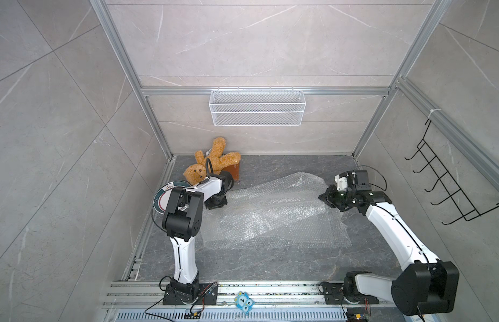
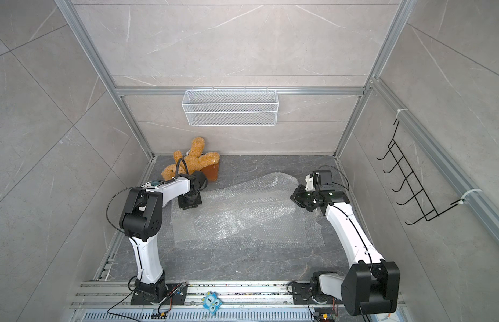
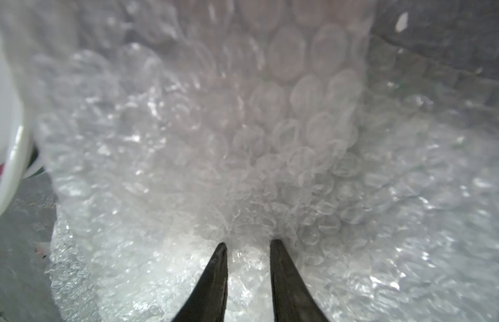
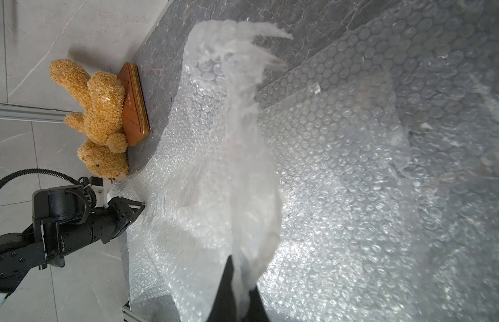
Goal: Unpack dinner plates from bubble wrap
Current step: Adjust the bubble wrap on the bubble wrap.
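Note:
Crinkly clear bubble wrap lies spread over the middle of the dark table in both top views. My left gripper points down at its left end, and the wrap bunches up between the narrow-set fingers. My right gripper is shut on the wrap's right end, with a fold of it standing up from the jaws. A stack of dinner plates, white with green and red rings, sits at the table's left edge, mostly hidden behind my left arm. One white rim shows in the left wrist view.
A teddy bear leans on a brown case at the back left, close to the left arm. A white wire basket hangs on the back wall. A black hook rack is on the right wall. A small blue toy lies on the front rail.

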`<action>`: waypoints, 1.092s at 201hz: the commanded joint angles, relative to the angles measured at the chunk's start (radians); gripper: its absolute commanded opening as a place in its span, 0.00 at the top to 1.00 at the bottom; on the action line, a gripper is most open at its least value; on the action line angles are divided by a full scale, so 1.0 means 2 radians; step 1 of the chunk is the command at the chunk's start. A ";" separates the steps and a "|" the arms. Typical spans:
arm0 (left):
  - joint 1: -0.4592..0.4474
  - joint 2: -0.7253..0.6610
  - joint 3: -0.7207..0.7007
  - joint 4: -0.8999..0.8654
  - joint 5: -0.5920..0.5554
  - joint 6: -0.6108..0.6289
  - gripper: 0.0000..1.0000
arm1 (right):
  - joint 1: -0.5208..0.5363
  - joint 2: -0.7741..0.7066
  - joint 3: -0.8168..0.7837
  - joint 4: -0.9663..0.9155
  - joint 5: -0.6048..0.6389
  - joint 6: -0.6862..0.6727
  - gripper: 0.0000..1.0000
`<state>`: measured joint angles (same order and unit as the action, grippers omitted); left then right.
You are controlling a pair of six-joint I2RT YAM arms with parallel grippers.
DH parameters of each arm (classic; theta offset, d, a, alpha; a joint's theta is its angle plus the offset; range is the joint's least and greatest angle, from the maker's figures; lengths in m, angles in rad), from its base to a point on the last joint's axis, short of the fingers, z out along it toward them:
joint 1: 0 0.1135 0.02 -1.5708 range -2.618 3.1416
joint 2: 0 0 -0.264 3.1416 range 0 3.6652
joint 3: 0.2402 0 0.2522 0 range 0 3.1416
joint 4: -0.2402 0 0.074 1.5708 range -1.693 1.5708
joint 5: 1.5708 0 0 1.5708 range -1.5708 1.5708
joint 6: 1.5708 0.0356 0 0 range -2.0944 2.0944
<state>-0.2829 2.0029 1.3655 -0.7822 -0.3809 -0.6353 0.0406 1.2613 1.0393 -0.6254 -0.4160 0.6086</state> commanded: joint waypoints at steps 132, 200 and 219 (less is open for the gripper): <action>0.075 -0.281 -0.106 -0.004 0.196 0.021 1.00 | -0.019 0.008 0.055 -0.042 0.051 0.002 1.00; 0.164 -0.310 -0.069 -0.041 0.288 0.033 1.00 | -0.072 -0.034 0.043 -0.115 0.081 -0.011 1.00; 0.185 -0.276 -0.057 -0.055 0.294 0.045 1.00 | -0.089 -0.054 0.013 -0.118 0.079 -0.014 1.00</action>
<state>0.0441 1.3884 1.2045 -0.8322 0.1493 -0.5968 -0.1059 1.2060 1.1221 -0.7895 -0.2836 0.6052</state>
